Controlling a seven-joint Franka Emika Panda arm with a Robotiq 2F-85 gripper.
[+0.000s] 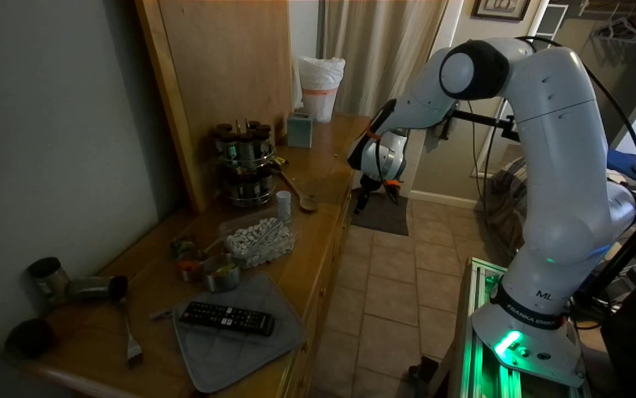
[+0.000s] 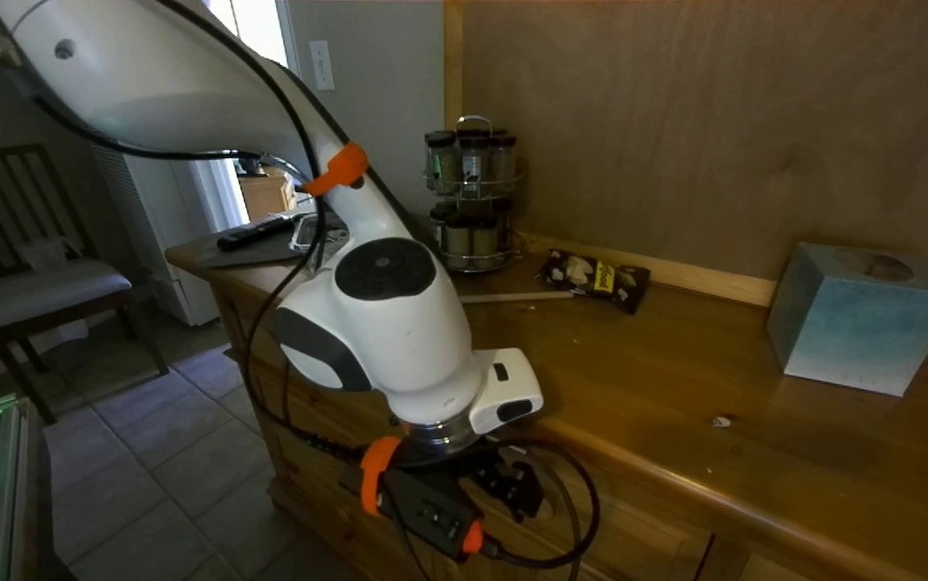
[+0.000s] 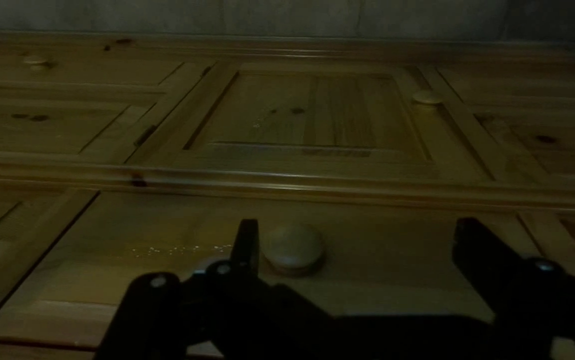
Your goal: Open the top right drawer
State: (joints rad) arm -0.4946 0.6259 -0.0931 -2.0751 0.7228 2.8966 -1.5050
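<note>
Wrist view: likely top right drawer (image 3: 377, 265), flat front across lower half, looks closed; its round knob (image 3: 292, 245), clear only here, appears between wide-spread fingers (image 3: 248, 245) of the gripper (image 3: 356, 225), contact unclear. Only in an exterior view: jar (image 1: 88, 288) on its side, further right bag-lined bin (image 1: 321, 88). Only in an exterior view: chair (image 2: 60, 286); robot wrist (image 2: 399, 339) blocks part of dresser front (image 2: 650, 532).

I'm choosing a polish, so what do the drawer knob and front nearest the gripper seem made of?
Drawer front: probably wood, tan with faint banding; glints hint at varnish. Drawer knob: likely smooth wood, similar color, but dimness leaves doubt.
</note>
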